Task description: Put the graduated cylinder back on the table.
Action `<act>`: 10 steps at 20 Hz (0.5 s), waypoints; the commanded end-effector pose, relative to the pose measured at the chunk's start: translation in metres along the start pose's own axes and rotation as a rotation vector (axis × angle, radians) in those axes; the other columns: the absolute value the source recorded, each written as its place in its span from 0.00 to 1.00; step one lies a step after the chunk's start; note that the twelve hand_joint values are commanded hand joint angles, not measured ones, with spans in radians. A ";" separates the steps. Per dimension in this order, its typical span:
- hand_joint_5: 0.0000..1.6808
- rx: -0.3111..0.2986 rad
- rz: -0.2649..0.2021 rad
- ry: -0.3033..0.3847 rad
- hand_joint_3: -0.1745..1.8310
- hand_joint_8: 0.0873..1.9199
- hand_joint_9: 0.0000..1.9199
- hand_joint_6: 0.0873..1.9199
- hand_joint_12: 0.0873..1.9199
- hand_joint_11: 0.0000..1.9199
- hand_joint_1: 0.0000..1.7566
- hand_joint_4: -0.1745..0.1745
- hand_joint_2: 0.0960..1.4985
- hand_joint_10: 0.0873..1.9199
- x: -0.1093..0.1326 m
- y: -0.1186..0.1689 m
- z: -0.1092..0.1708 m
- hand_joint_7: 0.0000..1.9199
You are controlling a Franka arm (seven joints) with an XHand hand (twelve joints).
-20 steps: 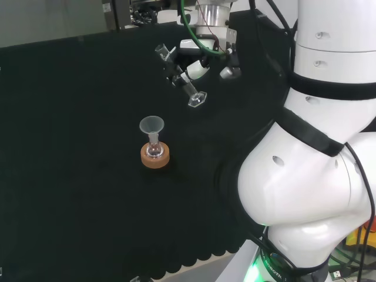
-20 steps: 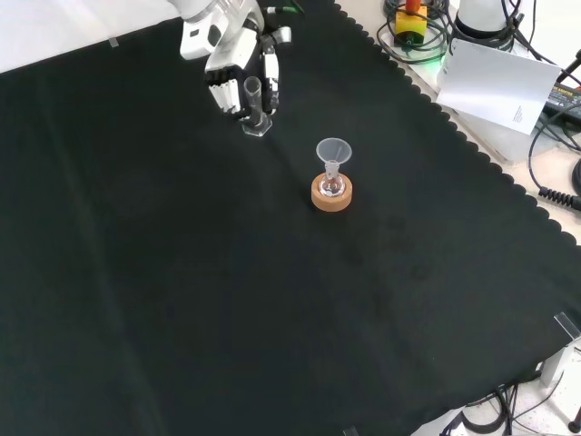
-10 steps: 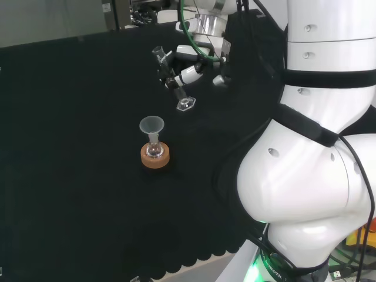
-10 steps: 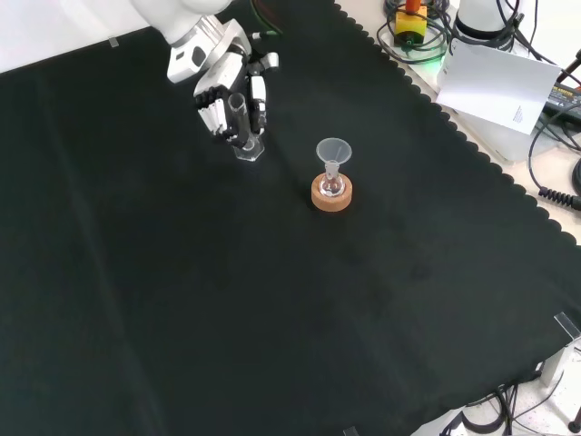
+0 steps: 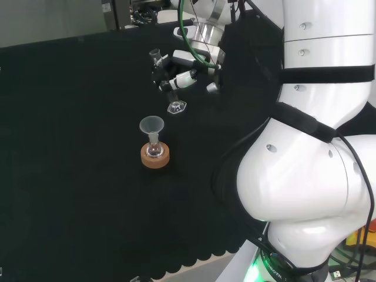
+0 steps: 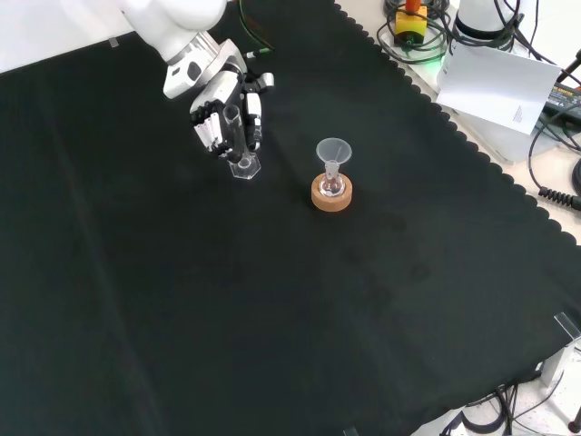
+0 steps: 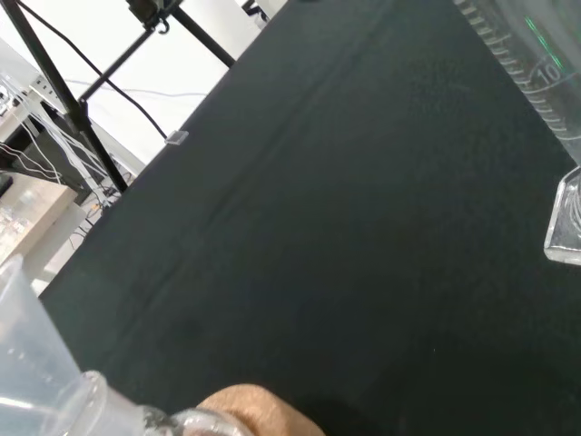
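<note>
Holding the clear glass graduated cylinder (image 6: 236, 136) by its tube, the black and white robot hand (image 6: 221, 109) has its fingers (image 6: 210, 124) curled round the upper part of the glass, so the grasp sits above the middle and the hexagonal clear foot (image 6: 244, 167) is left uncovered below. The relation that matters for setting it down is the cylinder's long axis against the black cloth-covered bench (image 6: 272, 300). In the head view the cylinder (image 5: 166, 82) leans, its open mouth up and to the left and its foot (image 5: 176, 107) lower and to the right, so it is not yet upright. In the front view, how high the foot is over the cloth, and whether one edge already touches, cannot be told. To stand the cylinder, the hand probably needs to bring the axis vertical so the foot meets the cloth flat, and only then let go. The cork ring stand (image 6: 330, 193) carrying a small round clear flask with a clear plastic funnel (image 6: 333, 151) stands apart, to the right in the front view, clear of the landing spot. The wrist view shows the graduated tube (image 7: 536, 68) and foot with the dark cloth behind them.
</note>
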State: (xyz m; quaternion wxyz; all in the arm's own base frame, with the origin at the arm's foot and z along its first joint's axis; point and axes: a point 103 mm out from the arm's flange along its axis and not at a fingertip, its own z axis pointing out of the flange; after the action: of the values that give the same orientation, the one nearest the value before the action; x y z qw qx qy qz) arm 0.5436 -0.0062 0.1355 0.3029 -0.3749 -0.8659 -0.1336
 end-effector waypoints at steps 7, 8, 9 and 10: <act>0.54 -0.110 -0.028 0.010 0.09 0.55 0.70 0.56 0.39 0.59 0.71 0.00 0.75 0.00 -0.022 0.012 0.007 0.48; 0.54 -0.121 -0.029 0.013 0.09 0.56 0.70 0.56 0.39 0.59 0.71 0.00 0.75 0.00 -0.024 0.012 0.008 0.48; 0.54 -0.130 -0.030 0.015 0.09 0.56 0.70 0.56 0.39 0.59 0.71 0.00 0.75 0.00 -0.026 0.012 0.008 0.48; 0.54 -0.132 -0.030 0.016 0.09 0.56 0.70 0.56 0.39 0.59 0.71 0.00 0.75 0.00 -0.027 0.013 0.009 0.48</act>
State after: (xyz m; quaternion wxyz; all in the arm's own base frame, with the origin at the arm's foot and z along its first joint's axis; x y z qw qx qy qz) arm 0.5590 -0.0064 0.1174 0.2883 -0.3775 -0.8609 -0.1824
